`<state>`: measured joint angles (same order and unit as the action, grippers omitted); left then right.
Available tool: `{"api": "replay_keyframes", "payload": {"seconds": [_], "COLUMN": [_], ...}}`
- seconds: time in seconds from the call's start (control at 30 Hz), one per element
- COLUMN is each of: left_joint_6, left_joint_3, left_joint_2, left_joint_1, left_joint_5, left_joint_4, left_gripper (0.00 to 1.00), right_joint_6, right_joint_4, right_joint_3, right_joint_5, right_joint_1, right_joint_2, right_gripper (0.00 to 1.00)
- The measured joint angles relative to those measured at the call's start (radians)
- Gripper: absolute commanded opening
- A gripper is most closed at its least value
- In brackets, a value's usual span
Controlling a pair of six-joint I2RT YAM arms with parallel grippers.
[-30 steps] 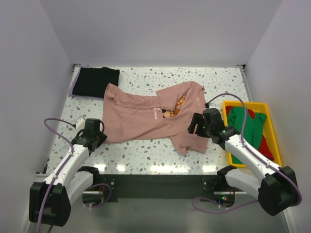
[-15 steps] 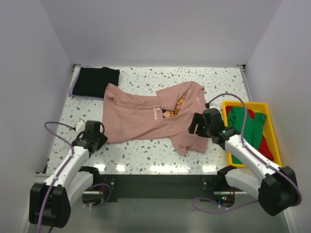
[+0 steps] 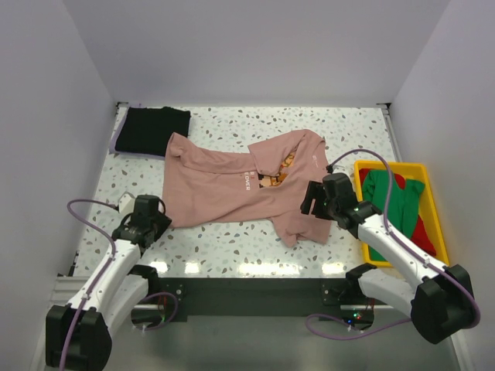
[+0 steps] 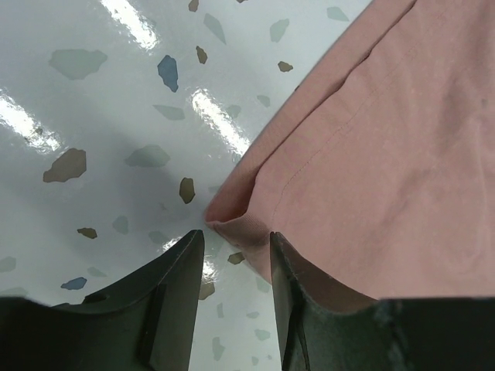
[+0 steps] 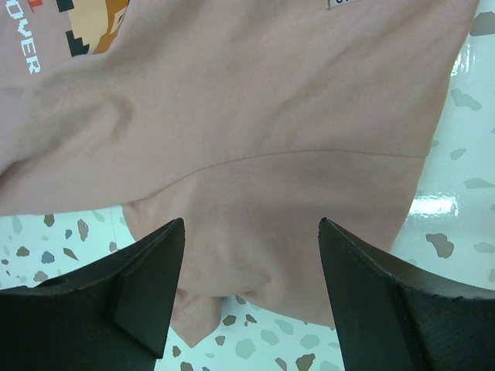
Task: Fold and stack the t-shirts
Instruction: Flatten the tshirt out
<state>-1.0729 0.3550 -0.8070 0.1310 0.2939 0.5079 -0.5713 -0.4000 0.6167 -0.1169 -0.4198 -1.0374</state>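
A dusty-pink t-shirt [image 3: 224, 185] lies crumpled across the middle of the table, its pixel-art print and white text partly folded under. My left gripper [image 3: 152, 217] sits low at its near-left hem corner [image 4: 232, 224]. The jaws are open a little, and the corner lies just ahead of the tips with nothing pinched. My right gripper [image 3: 313, 202] hovers wide open over the shirt's right side [image 5: 255, 116], holding nothing. A plain black t-shirt [image 3: 151, 130] lies folded at the back left. Green [image 3: 390, 201] and red [image 3: 424, 228] t-shirts lie in the bin.
A yellow plastic bin [image 3: 387, 165] stands at the right edge of the speckled table [image 3: 232, 239], close to my right arm. White walls enclose the table on the left, back and right. Purple cables loop off both arms.
My left gripper has slid back a little toward the near edge and its jaws have widened slightly. The right arm and the shirts have not moved.
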Motion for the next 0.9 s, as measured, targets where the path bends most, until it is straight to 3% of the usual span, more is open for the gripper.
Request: {"api": "replay_keyframes", "payload": {"seconds": [0.37, 0.73, 0.83, 0.9], "left_joint_6": [-0.025, -0.035, -0.035, -0.034], "left_joint_3": [-0.008, -0.028, -0.035, -0.041], "left_joint_2": [0.006, -0.055, -0.059, -0.061], "left_joint_1": [0.007, 0.007, 0.007, 0.007], "left_joint_5": [0.001, 0.010, 0.015, 0.016], "left_joint_4": [0.006, -0.035, -0.060, -0.077], "left_gripper": [0.36, 0.35, 0.29, 0.16], "right_joint_6": [0.007, 0.012, 0.013, 0.013], "right_joint_4": [-0.004, -0.007, -0.008, -0.010], "right_joint_3": [0.000, 0.000, 0.000, 0.000], "right_joint_5": [0.000, 0.000, 0.000, -0.002], "right_joint_1": [0.000, 0.000, 0.000, 0.000], "right_joint_2": [0.006, 0.006, 0.005, 0.003], "right_gripper": [0.74, 0.75, 0.75, 0.76]}}
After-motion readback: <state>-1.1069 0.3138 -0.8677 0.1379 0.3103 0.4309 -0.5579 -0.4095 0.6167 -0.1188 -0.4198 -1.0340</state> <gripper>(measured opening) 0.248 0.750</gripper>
